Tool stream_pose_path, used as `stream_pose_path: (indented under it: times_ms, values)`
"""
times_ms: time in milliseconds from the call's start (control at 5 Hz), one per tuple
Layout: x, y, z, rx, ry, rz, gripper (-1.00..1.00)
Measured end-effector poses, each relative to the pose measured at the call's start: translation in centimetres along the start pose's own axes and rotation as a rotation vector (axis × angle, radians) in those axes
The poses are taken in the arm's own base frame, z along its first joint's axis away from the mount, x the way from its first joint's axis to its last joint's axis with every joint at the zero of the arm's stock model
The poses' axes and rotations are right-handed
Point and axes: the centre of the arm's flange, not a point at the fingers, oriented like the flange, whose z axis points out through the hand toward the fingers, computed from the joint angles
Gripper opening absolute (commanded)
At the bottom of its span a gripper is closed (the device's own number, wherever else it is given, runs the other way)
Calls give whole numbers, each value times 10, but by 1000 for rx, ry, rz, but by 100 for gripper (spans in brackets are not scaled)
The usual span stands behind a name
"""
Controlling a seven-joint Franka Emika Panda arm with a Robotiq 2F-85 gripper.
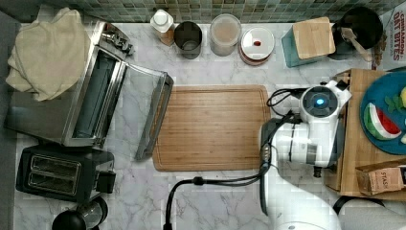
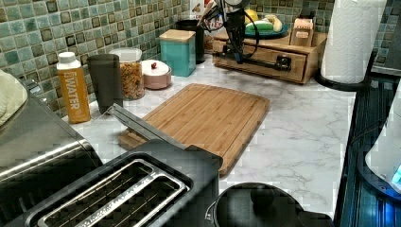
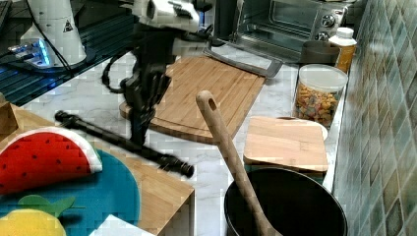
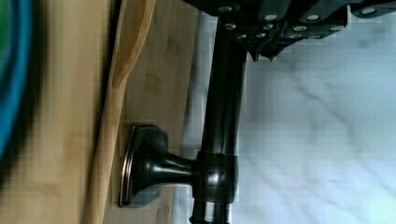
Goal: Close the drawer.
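Note:
The drawer [image 2: 267, 55] is the light wood front in the low wooden box [image 2: 302, 47] that bears a blue plate, at the left view's back, right of centre. A dark bar handle [image 3: 123, 140] runs along its front. My gripper [image 3: 139, 136] comes down onto that handle [image 4: 224, 102] from the counter side. Its fingers [image 4: 261, 28] sit close together and touch the bar, with nothing between them. In the wrist view the drawer front [image 4: 154, 79] sits almost flush with the box, with a thin dark gap at its edge. My arm [image 1: 318, 103] covers the handle in the top view.
A large cutting board [image 1: 210, 127] lies mid-counter beside the box. A toaster oven with its door down [image 1: 91, 91] and a toaster [image 1: 62, 172] stand at the top view's left. Jars, a bottle [image 1: 163, 24] and a teal canister [image 1: 311, 40] line the tiled wall. A paper towel roll [image 2: 352, 40] stands near the box.

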Motion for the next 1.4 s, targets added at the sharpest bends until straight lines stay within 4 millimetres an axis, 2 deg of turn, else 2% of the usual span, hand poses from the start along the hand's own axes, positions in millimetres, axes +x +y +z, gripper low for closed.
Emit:
stream_pose_path:
  times_ms: [200,400,1400]
  values:
    - [6,13,1,24,-20,-23,-100]
    - [8,13,1,24,-26,-73,-100]
    - [9,11,2,20,-31,-81,-100]
